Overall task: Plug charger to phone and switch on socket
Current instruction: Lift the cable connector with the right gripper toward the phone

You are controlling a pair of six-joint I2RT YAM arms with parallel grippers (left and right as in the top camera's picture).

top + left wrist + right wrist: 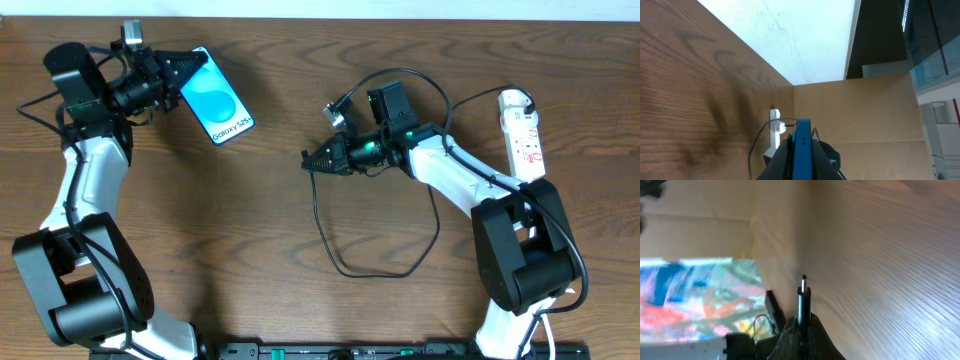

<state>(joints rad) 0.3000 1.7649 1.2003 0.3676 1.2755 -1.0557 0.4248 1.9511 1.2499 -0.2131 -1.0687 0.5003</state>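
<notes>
The left gripper (188, 68) is clamped shut on one end of the phone (218, 103), at the far left of the table (260, 230); the blue screen faces up in the overhead view and shows edge-on between the fingers (785, 157) in the left wrist view; the right gripper (306, 158) is closed tight on the charger (803, 302) just behind its plug, the metal tip poking out past the fingertips and pointing toward the back of the table, well apart from the phone; the black cable trails in a loose loop on the table; the socket (524, 130) lies at the far right, beside the right arm.
</notes>
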